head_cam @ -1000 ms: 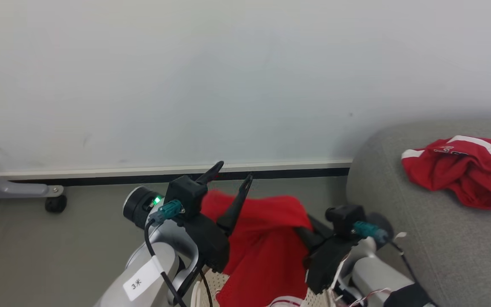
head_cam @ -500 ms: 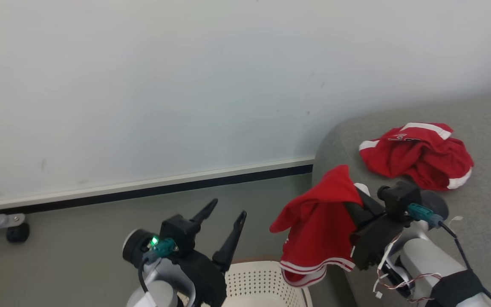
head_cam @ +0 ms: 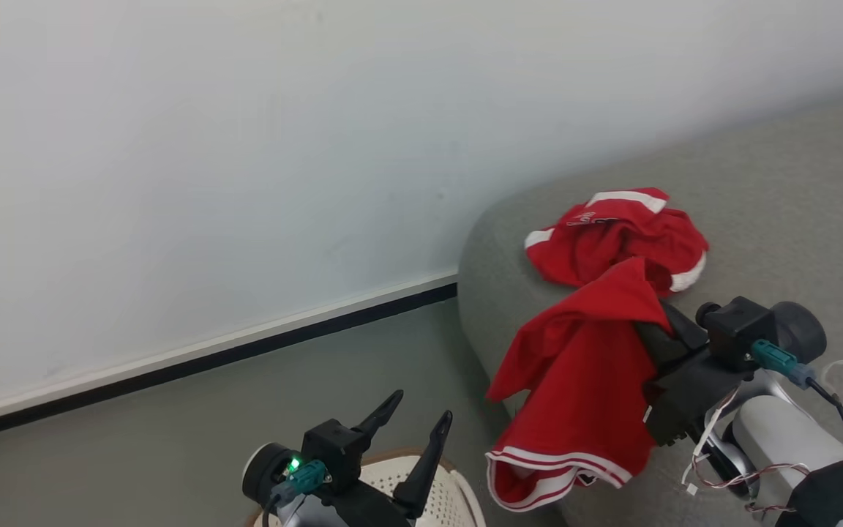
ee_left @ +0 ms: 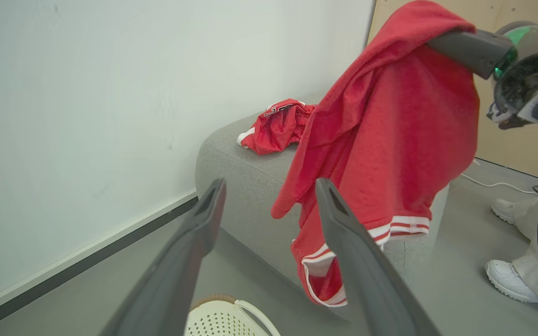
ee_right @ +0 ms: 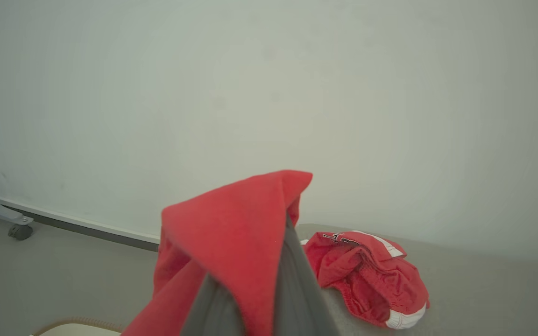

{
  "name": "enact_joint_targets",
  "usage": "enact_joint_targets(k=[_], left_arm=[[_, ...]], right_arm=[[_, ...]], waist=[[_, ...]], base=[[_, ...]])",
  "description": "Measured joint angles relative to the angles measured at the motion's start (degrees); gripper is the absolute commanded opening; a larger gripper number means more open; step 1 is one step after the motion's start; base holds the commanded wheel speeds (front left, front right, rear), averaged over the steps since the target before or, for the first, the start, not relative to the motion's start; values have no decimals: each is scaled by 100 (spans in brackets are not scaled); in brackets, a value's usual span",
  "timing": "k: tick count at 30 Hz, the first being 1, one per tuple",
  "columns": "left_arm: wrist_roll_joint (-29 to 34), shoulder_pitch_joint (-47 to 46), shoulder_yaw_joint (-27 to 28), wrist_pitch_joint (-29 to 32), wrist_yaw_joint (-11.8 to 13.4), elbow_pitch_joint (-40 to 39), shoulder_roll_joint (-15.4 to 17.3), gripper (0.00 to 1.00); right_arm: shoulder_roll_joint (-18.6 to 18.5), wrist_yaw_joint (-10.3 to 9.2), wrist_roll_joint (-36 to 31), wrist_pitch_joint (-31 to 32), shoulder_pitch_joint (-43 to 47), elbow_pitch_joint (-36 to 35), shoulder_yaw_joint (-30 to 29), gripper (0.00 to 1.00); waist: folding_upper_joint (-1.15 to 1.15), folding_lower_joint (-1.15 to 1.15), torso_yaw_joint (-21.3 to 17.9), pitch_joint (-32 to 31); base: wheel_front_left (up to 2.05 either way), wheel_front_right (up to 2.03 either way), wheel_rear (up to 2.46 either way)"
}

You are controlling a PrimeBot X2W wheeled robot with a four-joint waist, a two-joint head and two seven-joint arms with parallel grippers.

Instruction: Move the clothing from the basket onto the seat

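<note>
My right gripper [head_cam: 667,333] clamped on a soft red garment [head_cam: 582,380], its white-striped hem dangling past the grey seat [head_cam: 773,219] corner, second red garment [head_cam: 612,238] crumpled on that seat, left gripper [head_cam: 421,406] spread wide over the basket [head_cam: 458,490]

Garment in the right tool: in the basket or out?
Out: the garment hangs from the right tool against the seat corner, hem clear of the basket.

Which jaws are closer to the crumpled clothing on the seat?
Right. Its jaws, gripping another red garment, hover beside the pile; the left jaws, open, are farther off by the basket.
</note>
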Motion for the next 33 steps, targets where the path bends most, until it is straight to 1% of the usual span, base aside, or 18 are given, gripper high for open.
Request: enact_joint_targets(k=[9,11,14,15,20,25,26,27,33], left_arm=[[1,42,-96,-49,70,-88,-68,100],[2,42,-145,-49,77,-108,-79,100],[13,40,-227,-38,77,-123,-119,100],[19,39,-250,-33,76,-124,-129,100],[64,27,-309,45,77,-146,-127,100],[129,-10,-360,162,121,-339,-102,100],[129,-10,-360,162,121,-339,-102,100],[162,-72,-369,191,121,-390,-62,100],[327,-331,-377,303,124,-609,5,100]], right_arm=[[-298,-103,-43,0,107,-471,-167,0],[-365,-146,-41,0,115,-557,-238,0],[-505,-162,5,-1,115,-621,-381,0],[-533,-200,11,0,114,-634,-423,0],[-556,-201,71,0,24,-658,-558,0],[-670,-201,169,53,-739,-586,-917,0],[-670,-201,169,53,-739,-586,-917,0],[-681,-201,191,83,-1096,-488,-1034,0],[-768,-202,372,325,-2040,85,-1382,0]], waist=[[0,0,-598,24],[0,0,-701,54],[0,0,-791,145],[0,0,-805,184],[0,0,-806,359],[0,0,-711,676],[0,0,-711,676],[0,0,-665,799],[0,1,-473,1193]], base=[[0,0,0],[0,0,0],[0,0,0],[0,0,0],[0,0,0],[0,0,0],[0,0,0],[0,0,0],[0,0,0]])
